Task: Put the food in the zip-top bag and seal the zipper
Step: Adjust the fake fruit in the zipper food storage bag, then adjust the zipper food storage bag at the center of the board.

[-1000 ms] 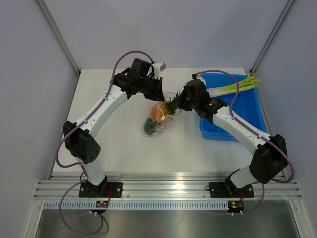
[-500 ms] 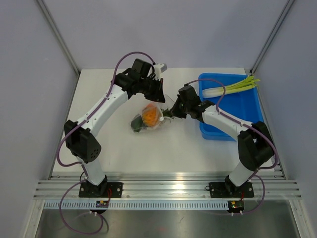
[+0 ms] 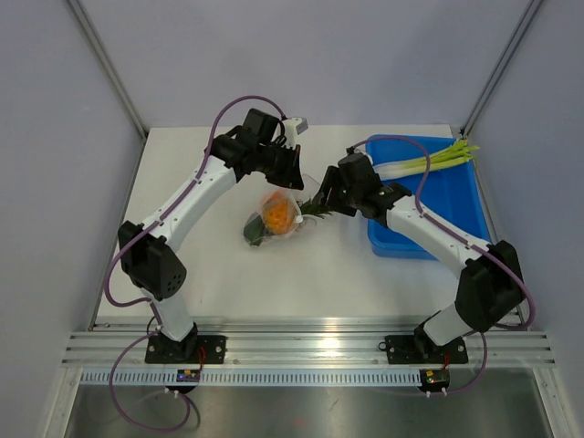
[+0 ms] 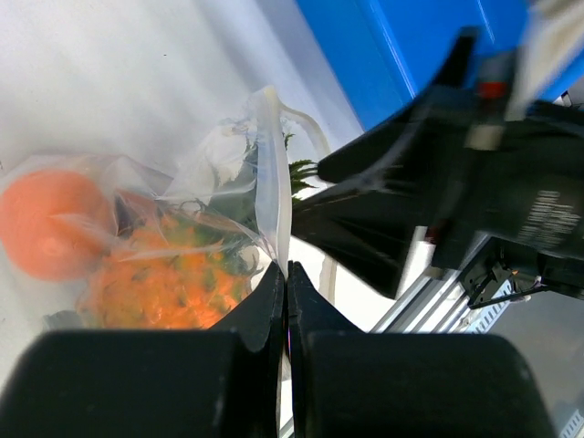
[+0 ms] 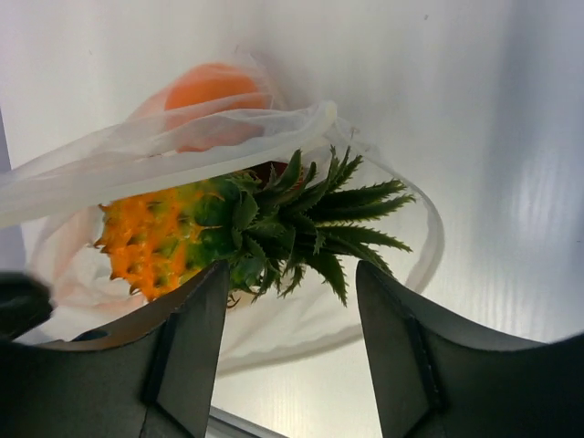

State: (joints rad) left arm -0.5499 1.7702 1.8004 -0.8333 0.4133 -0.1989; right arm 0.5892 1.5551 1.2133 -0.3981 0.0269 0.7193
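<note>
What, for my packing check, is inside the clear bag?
Through the clear bag show the pineapple, leaves toward the mouth, a round orange piece and something dark. Crinkled film hides whether more lies beneath.

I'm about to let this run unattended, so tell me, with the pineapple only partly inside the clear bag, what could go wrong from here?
The pineapple has green leaves poking out past the mouth of the bag, so the zipper could close on them and fail to seal. The left pincer pinches only a thin strip of the bag's edge; a hard push might pull it free. The right pincer is open, so the pineapple may slide back out.
</note>
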